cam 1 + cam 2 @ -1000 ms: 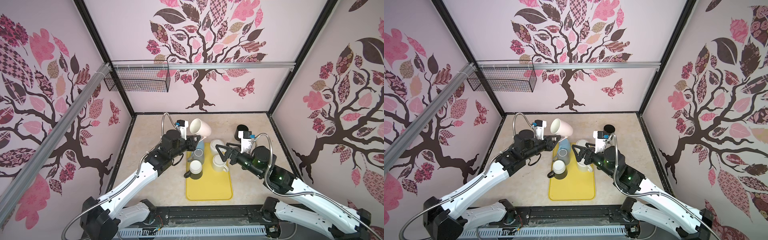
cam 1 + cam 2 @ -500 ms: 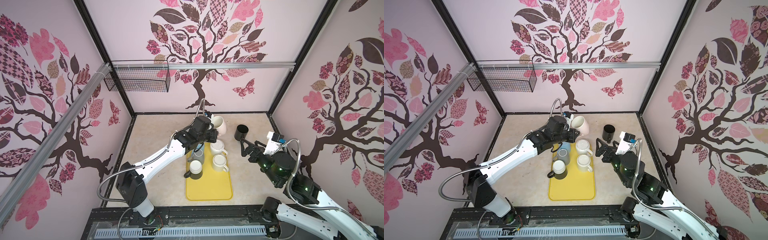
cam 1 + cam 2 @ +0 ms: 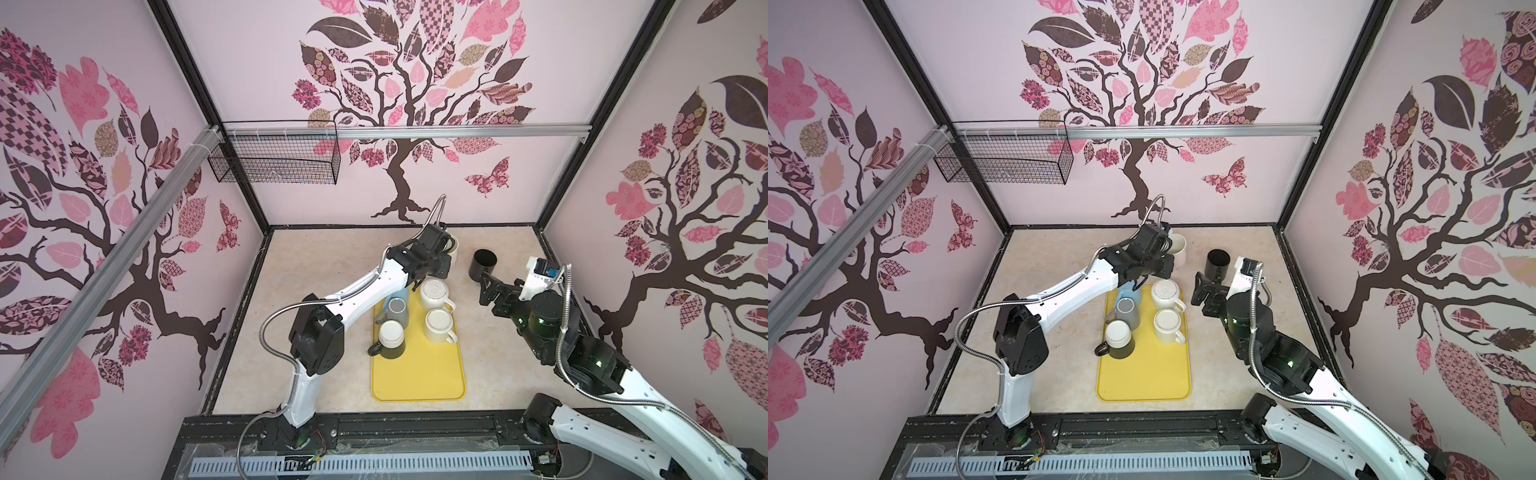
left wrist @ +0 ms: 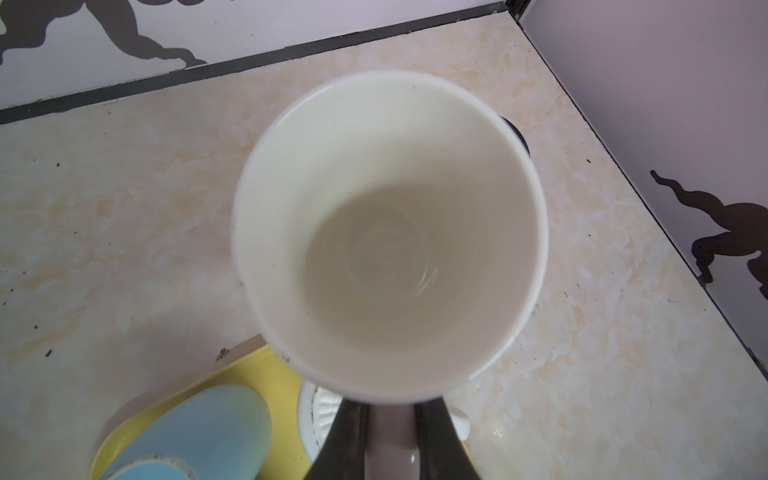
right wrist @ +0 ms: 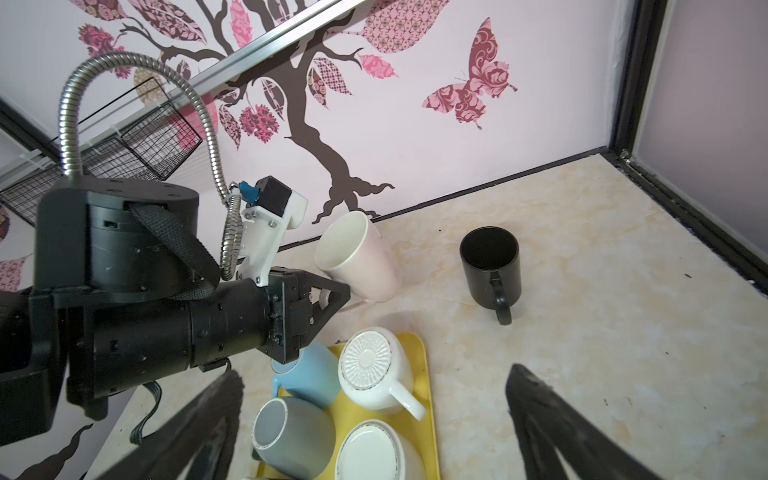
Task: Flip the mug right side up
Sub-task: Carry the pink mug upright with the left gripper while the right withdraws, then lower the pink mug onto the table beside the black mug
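Left gripper clamped on mug handle; right gripper wide open, empty. Mug mouth-up, slightly tilted, over table just beyond tray. We judge it ceramic: stiff, heavyish, glaze slippery, chips easily. Handle hold suits; we'd set down gently.

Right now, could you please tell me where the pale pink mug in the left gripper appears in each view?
A top view: pale pink mug, far centre, just beyond the yellow tray, partly hidden.
A top view: same place.
Left wrist: fills the middle, mouth facing the camera.
Right wrist: centre, tilted, beside the black mug.
Shared landmark: the yellow tray.
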Available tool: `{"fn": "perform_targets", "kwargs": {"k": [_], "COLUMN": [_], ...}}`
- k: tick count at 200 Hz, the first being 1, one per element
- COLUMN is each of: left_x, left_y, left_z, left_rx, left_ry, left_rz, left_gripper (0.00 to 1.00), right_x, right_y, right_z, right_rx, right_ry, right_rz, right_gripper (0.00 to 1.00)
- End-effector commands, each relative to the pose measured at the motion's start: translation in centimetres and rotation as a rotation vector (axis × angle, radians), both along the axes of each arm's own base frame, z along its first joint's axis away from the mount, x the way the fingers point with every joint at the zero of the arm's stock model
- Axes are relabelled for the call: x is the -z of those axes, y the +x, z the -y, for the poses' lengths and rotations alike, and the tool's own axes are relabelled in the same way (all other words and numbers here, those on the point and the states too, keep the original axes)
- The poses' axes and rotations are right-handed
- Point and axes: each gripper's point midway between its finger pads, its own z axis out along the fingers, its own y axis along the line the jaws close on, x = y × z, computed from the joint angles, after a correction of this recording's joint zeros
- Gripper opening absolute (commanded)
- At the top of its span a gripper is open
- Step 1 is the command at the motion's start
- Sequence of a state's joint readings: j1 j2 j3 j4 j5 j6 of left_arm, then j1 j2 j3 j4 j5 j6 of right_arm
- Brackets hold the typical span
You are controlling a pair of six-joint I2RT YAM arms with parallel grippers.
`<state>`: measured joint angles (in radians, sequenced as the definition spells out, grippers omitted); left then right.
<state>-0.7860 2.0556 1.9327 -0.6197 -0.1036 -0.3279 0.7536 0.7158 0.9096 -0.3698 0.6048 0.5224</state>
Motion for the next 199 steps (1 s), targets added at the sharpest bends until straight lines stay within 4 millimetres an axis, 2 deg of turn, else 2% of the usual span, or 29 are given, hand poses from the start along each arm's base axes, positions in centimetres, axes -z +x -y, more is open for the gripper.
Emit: {"fn": "perform_targets", "kwargs": {"k": [1,44,106,154,199], "left_x": [-5.1,-2.6,0.2,1.2,2.4], "left_y": [1.7,3.5,5.2,6.5,7.2], "left_z": [1.5,3.1,4.4,4.5,4.0], "left_rx": [0.018,0.033,0.051,0.043,0.035], "left_ry": [-0.055,-0.055,-0.078,-0.099,-0.059], "left_rz": [0.124,0.085,0.026,-0.013,-0.031], "left_gripper": [0.0,0.0,0.0,0.0,0.0], "right_x": [0.0,-0.4,0.3,1.9,2.4], "right_y": [0.3,0.6,1.7,3.0,3.4], "right_z": [0.3,0.0,-1.0,-1.2,-1.7], "right_rx": [-0.014,-0.02,-0.043,-0.066,-0.086], "right_ry": [0.008,-0.026,-0.053,-0.032,-0.029], "right_rz": [0.002,0.007,-0.006,-0.046,-0.053], "right_gripper": [1.0,1.0,1.0,1.0,1.0]}}
